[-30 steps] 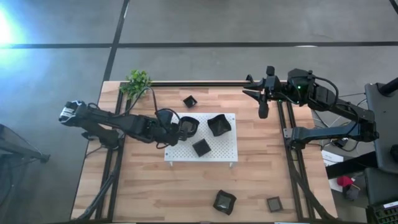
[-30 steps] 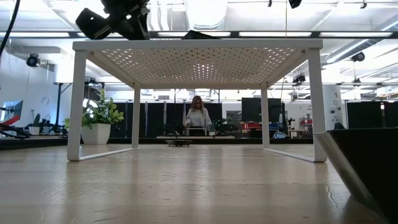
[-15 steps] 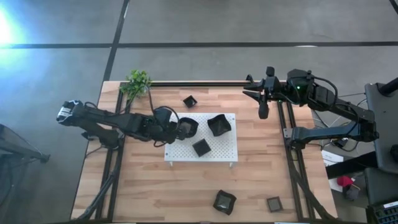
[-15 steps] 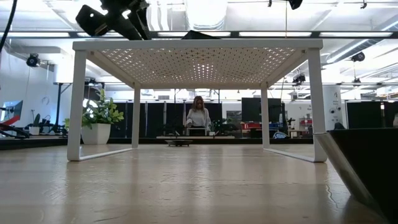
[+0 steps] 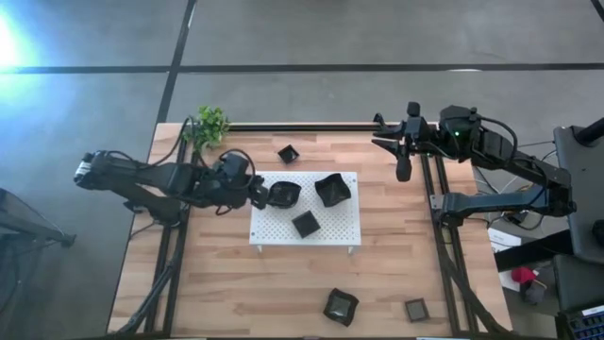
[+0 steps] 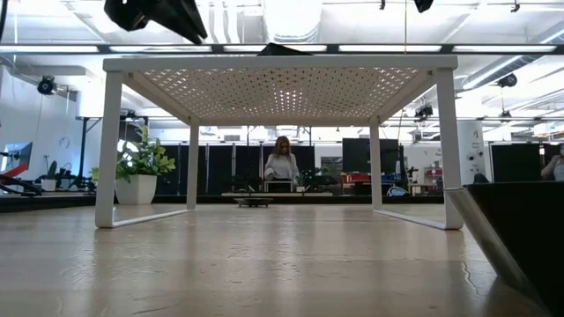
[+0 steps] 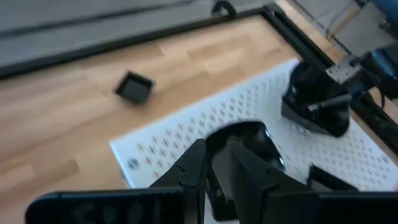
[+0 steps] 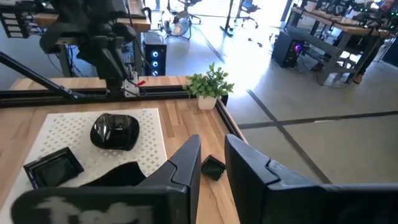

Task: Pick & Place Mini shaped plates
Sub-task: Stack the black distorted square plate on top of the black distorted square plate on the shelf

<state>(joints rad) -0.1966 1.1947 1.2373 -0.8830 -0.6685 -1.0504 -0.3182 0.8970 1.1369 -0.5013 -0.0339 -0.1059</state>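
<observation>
Three black mini shaped plates rest on the white perforated board (image 5: 326, 231): a rounded one (image 5: 284, 193) (image 7: 245, 140), a wavy one (image 5: 332, 189) (image 7: 314, 102) and a square one (image 5: 305, 223). More plates lie on the wooden table: one behind the board (image 5: 288, 153) (image 7: 134, 87) and two near the front edge (image 5: 341, 306) (image 5: 416, 309). My left gripper (image 5: 260, 195) (image 7: 216, 149) hovers open just left of the rounded plate, touching nothing. My right gripper (image 5: 401, 168) (image 8: 211, 155) hangs open above the table's far right part, with nothing between its fingers.
A small green plant (image 5: 209, 124) (image 8: 208, 84) stands at the table's far left corner. In the low view the board (image 6: 280, 63) stands on legs above the tabletop, and a dark plate (image 6: 520, 238) looms close at the right. A person (image 6: 281, 164) stands far behind the table.
My left gripper has let go of the rounded plate and drawn back toward the table's left edge, rising and rolling a little. The plate stays where it was on the board's far left part.
</observation>
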